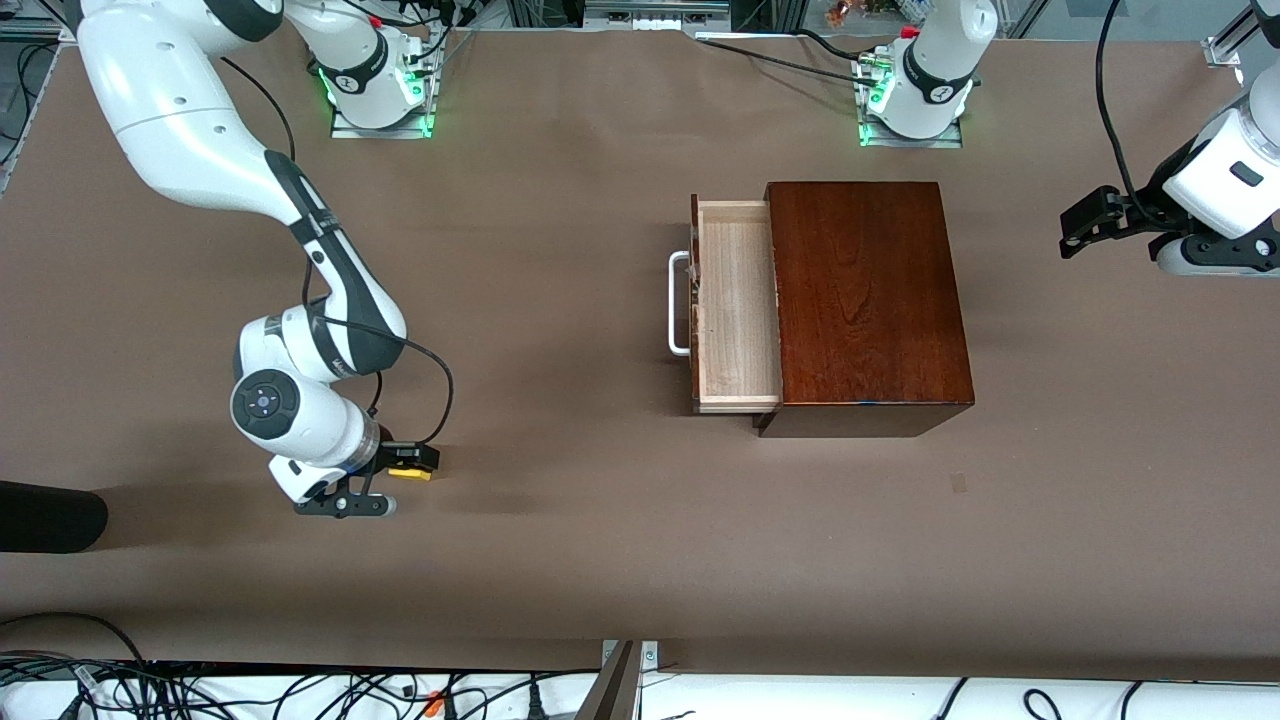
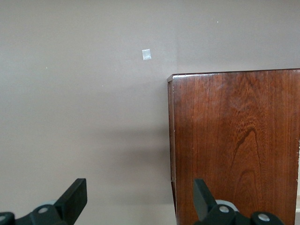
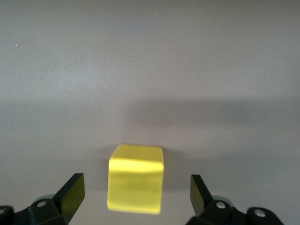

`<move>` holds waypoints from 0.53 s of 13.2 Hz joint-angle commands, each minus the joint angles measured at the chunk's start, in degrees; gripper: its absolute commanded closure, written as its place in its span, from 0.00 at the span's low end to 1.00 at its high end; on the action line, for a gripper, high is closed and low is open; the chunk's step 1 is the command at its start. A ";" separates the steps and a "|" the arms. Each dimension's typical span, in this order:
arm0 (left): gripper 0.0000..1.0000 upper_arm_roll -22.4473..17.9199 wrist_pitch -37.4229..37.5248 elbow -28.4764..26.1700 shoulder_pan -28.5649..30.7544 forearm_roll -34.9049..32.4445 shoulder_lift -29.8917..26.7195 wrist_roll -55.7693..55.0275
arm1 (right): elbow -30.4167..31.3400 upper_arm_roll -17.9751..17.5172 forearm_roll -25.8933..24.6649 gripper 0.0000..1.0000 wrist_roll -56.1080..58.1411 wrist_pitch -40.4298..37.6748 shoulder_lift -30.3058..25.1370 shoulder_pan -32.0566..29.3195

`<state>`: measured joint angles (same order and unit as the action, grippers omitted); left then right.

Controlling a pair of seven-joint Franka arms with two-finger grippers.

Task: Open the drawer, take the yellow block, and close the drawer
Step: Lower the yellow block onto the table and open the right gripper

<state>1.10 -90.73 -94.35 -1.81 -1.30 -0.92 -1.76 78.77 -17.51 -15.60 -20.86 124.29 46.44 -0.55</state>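
Yellow block [image 3: 136, 178] sits free between right gripper's [image 3: 136, 199] spread fingers [image 3: 70, 194].

No text, label, brand name or number can be read anywhere in these views. The dark band on each arm's base column [image 1: 352, 75] carries a small round white emblem, too small to make out. A small pale square of tape [image 2: 146, 55] on the worktop [image 1: 560, 300] is blank.

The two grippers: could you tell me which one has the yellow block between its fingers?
The right gripper, low over the table toward the right arm's end, open around the yellow block; the left gripper is open beside the wooden box.
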 commanded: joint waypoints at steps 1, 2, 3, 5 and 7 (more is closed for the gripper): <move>0.00 -0.13 1.17 0.13 -0.13 2.26 -0.49 1.50 | 0.86 -0.33 0.13 0.00 -0.94 -7.55 -6.95 0.47; 0.00 -0.04 1.52 0.13 -0.30 3.32 -0.14 1.50 | 0.86 -1.02 0.22 0.00 -0.94 -10.36 -8.71 0.38; 0.00 -0.04 2.13 0.13 -0.57 3.67 0.48 1.50 | 0.86 -1.38 0.22 0.00 -0.76 -13.34 -10.82 0.29; 0.00 1.53 2.31 0.13 -0.74 3.77 1.36 1.50 | 0.95 -1.47 0.22 0.00 2.12 -20.89 -16.00 0.38; 0.00 2.85 2.57 0.13 -1.79 3.85 2.49 2.37 | 1.12 -1.21 2.40 0.00 4.33 -28.11 -20.13 0.12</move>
<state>3.12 -89.01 -94.60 -2.41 1.23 0.52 -1.37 78.09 -19.00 -15.23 -18.88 100.88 30.99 -0.03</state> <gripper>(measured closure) 0.000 0.000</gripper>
